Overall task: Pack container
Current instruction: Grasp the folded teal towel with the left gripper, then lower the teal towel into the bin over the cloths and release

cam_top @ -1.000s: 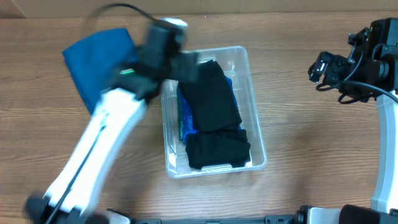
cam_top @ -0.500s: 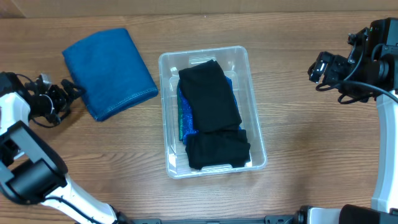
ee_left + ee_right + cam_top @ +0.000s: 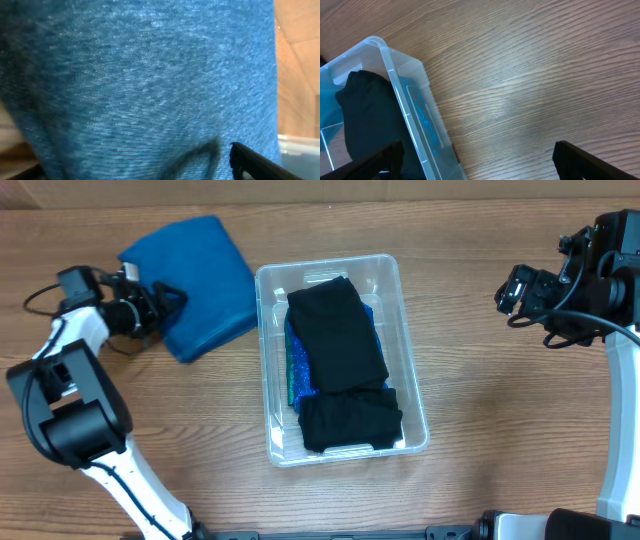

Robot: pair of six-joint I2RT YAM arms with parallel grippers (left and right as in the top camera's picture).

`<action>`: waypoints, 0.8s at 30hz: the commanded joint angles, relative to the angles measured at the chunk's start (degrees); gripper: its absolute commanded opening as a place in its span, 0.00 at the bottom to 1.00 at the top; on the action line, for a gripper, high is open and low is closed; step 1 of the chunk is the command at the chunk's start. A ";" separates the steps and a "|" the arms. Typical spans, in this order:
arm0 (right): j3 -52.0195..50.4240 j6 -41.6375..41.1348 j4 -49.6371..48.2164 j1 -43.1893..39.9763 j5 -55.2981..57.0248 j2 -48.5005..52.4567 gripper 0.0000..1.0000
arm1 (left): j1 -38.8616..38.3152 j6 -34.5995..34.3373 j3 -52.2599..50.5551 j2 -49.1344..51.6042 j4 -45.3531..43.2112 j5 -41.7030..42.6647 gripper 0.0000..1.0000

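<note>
The clear container [image 3: 267,395] stands mid-table, holding two folded black garments [image 3: 340,335] over a blue item [image 3: 294,370]. It also shows in the right wrist view [image 3: 407,95]. A folded blue cloth [image 3: 205,280] lies left of the container, touching its far-left corner. My left gripper [image 3: 158,302] is at the cloth's left edge, its fingers spread with the cloth [image 3: 150,75] between them and filling the wrist view. My right gripper [image 3: 512,290] hovers open and empty to the right of the container, its fingers [image 3: 480,167] wide apart over bare wood.
The wooden table [image 3: 500,410] shows bare wood right of and in front of the container. Cables hang from both arms. The left arm's base [image 3: 225,534] stands at the front left.
The left arm swung from over the container out to the left, then reached the blue cloth's left edge. The cloth has shifted right and up against the container. The right arm is still.
</note>
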State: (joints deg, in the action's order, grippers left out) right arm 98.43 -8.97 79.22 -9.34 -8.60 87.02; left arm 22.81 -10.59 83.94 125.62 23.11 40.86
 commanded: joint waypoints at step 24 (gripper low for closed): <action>0.02 0.39 0.79 -0.04 -0.09 0.11 1.00 | -45.18 -5.25 3.87 -52.78 16.20 -6.10 0.10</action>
State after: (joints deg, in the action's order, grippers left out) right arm 98.43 -8.95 80.16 -9.34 -8.60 87.02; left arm -14.20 -15.31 85.23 72.38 38.41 37.15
